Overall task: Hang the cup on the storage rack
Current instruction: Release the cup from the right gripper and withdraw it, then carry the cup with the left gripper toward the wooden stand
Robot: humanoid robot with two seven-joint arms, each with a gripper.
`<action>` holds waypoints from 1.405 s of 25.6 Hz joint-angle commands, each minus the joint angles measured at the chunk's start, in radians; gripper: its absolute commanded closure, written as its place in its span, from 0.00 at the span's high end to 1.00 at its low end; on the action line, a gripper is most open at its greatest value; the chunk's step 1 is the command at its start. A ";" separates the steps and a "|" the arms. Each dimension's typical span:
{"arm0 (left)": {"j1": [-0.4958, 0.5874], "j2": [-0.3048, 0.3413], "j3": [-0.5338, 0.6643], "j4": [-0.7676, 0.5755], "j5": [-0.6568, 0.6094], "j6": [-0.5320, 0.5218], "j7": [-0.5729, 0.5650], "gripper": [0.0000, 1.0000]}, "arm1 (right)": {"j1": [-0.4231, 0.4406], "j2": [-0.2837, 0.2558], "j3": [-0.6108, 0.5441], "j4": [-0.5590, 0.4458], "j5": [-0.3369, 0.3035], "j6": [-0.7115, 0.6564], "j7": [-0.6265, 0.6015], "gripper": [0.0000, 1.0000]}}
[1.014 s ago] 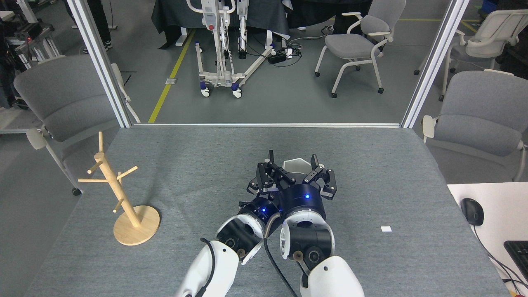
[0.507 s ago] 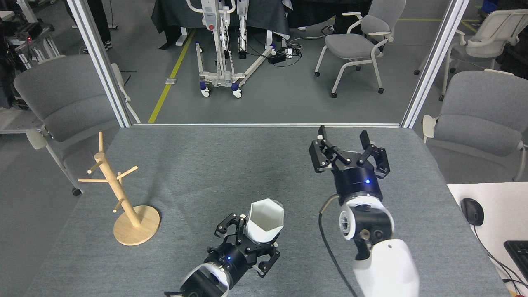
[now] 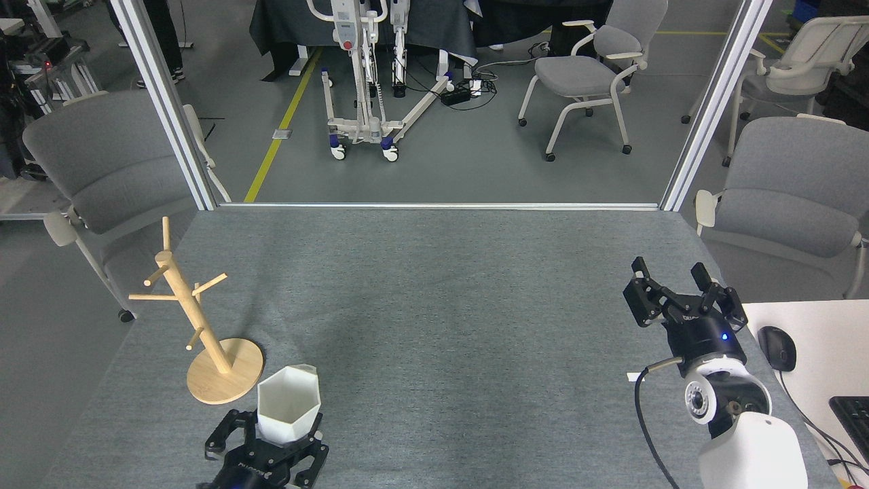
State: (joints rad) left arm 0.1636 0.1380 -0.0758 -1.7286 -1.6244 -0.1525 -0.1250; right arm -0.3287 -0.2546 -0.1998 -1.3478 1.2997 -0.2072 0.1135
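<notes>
Left claw (image 3: 266, 448) cut off; cup (image 3: 288, 405) handle hidden.

**Left gripper low and loaded, right gripper out wide**

My left gripper (image 3: 271, 441) sits at the very bottom edge of the head view, left of centre, fingers pointing up and away from me and closed around the base of the white cup (image 3: 288, 404); almost none of that arm shows. My right arm comes in from the bottom right corner, white forearm rising to a dark wrist. The right gripper (image 3: 672, 285) points up and away, its fingers spread apart and empty.
</notes>
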 commanded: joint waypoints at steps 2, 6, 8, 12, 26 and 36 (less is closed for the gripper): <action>0.091 0.003 0.191 0.000 0.000 -0.001 0.022 0.00 | 0.051 0.034 0.005 0.010 0.096 0.055 -0.078 0.99; 0.077 -0.005 0.384 0.009 0.001 0.002 0.011 0.00 | 0.118 0.040 0.003 -0.007 0.096 0.045 -0.101 0.99; 0.040 0.000 0.441 0.035 0.001 0.005 0.005 0.00 | 0.145 0.040 0.005 -0.008 0.096 0.042 -0.101 0.99; -0.085 0.015 0.521 0.106 -0.003 0.014 -0.030 0.00 | 0.186 0.040 -0.006 -0.010 0.096 0.042 -0.107 0.99; -0.322 0.103 0.533 0.262 0.009 -0.047 -0.044 0.00 | 0.289 0.072 -0.004 -0.005 0.096 0.054 -0.247 0.99; -0.315 0.066 0.527 0.228 -0.003 -0.073 -0.044 0.00 | 0.181 0.070 0.010 -0.010 0.098 0.054 -0.170 1.00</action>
State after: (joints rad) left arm -0.1527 0.2221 0.4534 -1.4968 -1.6216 -0.2271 -0.1661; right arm -0.1313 -0.1856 -0.1937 -1.3555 1.3966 -0.1534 -0.1145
